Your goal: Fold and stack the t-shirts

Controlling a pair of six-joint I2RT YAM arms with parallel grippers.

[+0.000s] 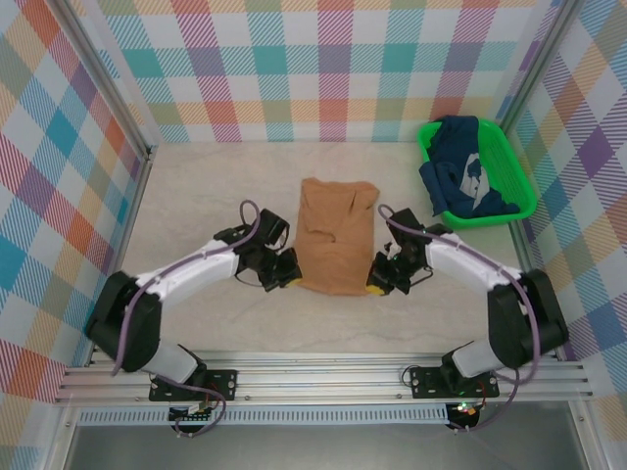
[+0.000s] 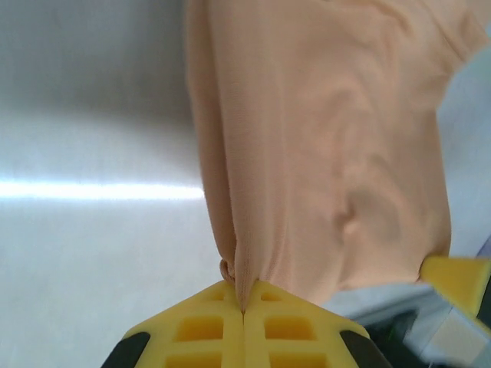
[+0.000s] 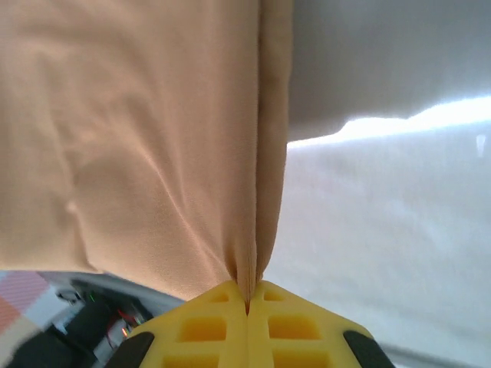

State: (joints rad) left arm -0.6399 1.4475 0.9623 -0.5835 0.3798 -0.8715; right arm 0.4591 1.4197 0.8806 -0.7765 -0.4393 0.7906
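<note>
A tan-orange t-shirt (image 1: 336, 235) lies folded lengthwise in the middle of the table, its plain side up. My left gripper (image 1: 291, 281) is at its near left corner, shut on the cloth; in the left wrist view the yellow fingers (image 2: 207, 326) pinch a gathered fold of the tan-orange t-shirt (image 2: 322, 138). My right gripper (image 1: 375, 287) is at the near right corner, shut on the hem; the tan-orange t-shirt (image 3: 138, 138) runs up from its yellow fingers (image 3: 291, 330). A navy blue t-shirt (image 1: 460, 171) lies crumpled in the basket.
The green plastic basket (image 1: 522, 176) stands at the back right by the checked wall. Bare pale tabletop (image 1: 206, 186) surrounds the shirt. An aluminium rail (image 1: 323, 377) runs along the near edge, with both arm bases on it.
</note>
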